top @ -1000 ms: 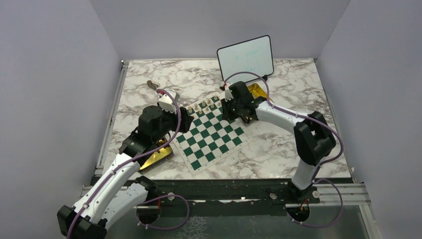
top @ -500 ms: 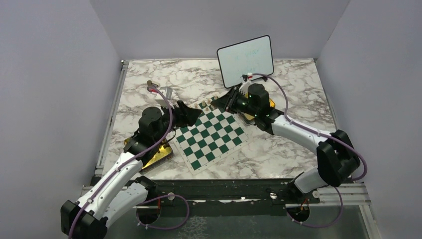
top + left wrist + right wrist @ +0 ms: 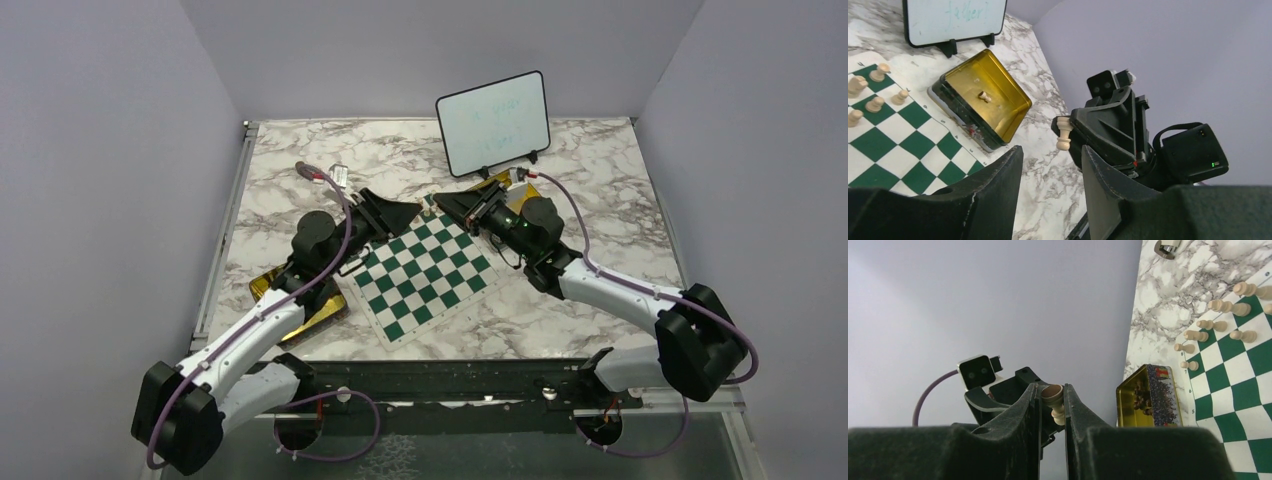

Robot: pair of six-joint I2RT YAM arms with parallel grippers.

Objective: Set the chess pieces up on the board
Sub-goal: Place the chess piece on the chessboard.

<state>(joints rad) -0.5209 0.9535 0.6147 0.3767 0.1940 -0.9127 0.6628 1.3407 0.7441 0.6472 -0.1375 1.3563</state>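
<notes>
- Pinching a pale pawn at its fingertips: right gripper, held in the air over the far corner of the board
- left gripper faces it nose to nose, fingers spread with nothing between them
- pawn sits just beyond the left fingertips, apart from them (as far as the left wrist view shows)
- board lies flat on the marble table, turned corner-on to the arms
- pale pieces stand upright, clustered along the board's far-left edge
- gold tin sits open just beside the board's far-right edge, with one pale piece lying inside
- second tin is by the board's left side, under the left arm; its contents are dark and too small to tell
- whiteboard stands upright behind the gold tin, near the back wall
</notes>
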